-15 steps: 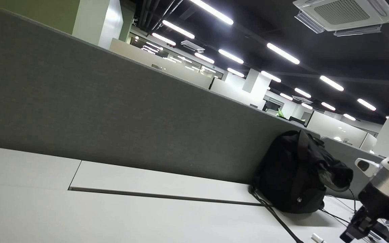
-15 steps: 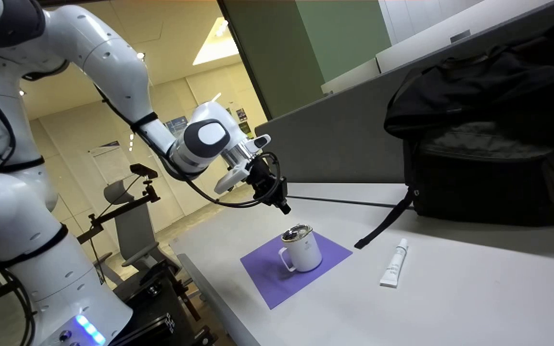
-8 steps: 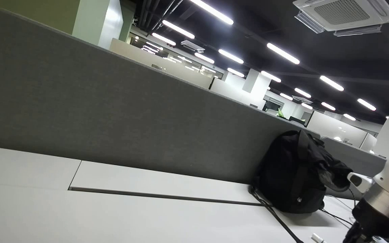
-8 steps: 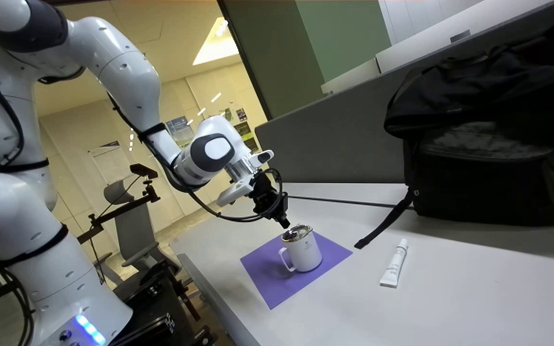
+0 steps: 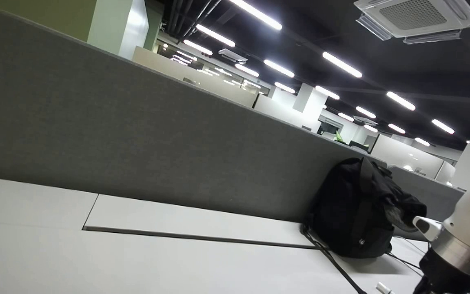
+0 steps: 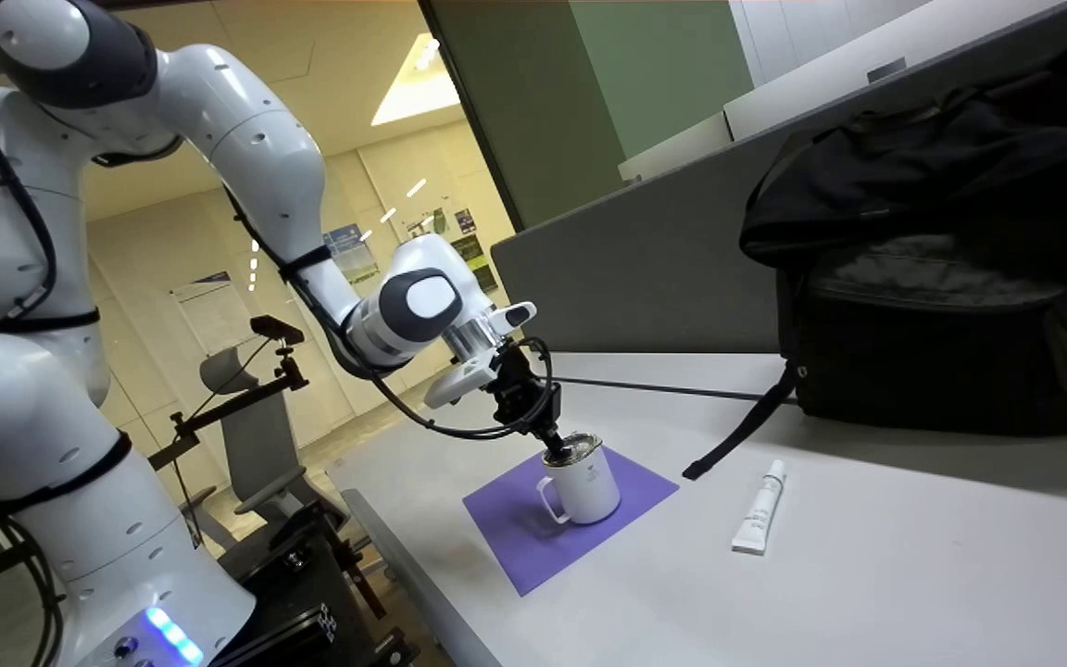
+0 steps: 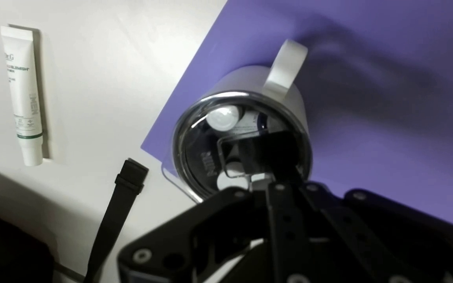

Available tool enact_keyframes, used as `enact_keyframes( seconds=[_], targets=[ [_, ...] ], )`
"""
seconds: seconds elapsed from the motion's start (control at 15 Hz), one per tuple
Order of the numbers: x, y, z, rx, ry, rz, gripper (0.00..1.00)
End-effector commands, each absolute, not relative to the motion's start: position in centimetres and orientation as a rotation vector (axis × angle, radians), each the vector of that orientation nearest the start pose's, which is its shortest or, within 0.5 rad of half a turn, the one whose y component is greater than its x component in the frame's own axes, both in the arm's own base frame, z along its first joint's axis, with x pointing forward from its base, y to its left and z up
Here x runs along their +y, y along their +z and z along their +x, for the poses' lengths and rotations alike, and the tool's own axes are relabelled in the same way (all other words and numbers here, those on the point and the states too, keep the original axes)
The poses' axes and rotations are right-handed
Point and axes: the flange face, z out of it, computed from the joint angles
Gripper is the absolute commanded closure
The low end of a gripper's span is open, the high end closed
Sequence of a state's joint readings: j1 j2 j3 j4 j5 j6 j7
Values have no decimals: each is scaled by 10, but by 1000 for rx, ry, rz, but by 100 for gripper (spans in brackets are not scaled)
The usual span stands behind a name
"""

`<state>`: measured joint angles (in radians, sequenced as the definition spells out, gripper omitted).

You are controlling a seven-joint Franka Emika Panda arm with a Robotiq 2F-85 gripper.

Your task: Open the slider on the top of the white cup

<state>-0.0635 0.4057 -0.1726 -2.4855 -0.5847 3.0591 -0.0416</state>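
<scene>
The white cup [image 6: 586,488] stands upright on a purple sheet [image 6: 515,547] in an exterior view. It also shows from above in the wrist view [image 7: 246,80], its handle [image 7: 289,65] towards the top. Its clear lid [image 7: 199,157] has a shiny rim and a clear rectangular outline [image 7: 221,157], seemingly the slider. My gripper [image 7: 275,151] looks shut, its black fingertips over the lid, covering part of that outline. In an exterior view my gripper [image 6: 558,454] reaches the lid's handle side. Contact with the slider is too dark to tell.
A white tube [image 6: 759,509] lies on the table [image 6: 867,593]. A black bag [image 6: 950,324] stands against the grey partition [image 6: 645,278], its strap [image 6: 742,431] stretching over the table towards the cup. The bag also shows in an exterior view [image 5: 357,212].
My gripper has come down from above the cup until its tips are at the lid. The cup, sheet, tube and bag have not moved.
</scene>
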Motion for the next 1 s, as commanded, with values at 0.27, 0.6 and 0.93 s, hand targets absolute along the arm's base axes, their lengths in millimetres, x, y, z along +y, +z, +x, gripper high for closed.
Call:
enact_keyframes(
  seconds=[0.27, 0.6, 0.93],
  targets=[
    [-78, 141, 476, -659, -209, -3279, 100],
    [-84, 138, 479, -659, -207, -3293, 100],
    [-75, 152, 477, -634, -206, -3222, 100]
  ],
)
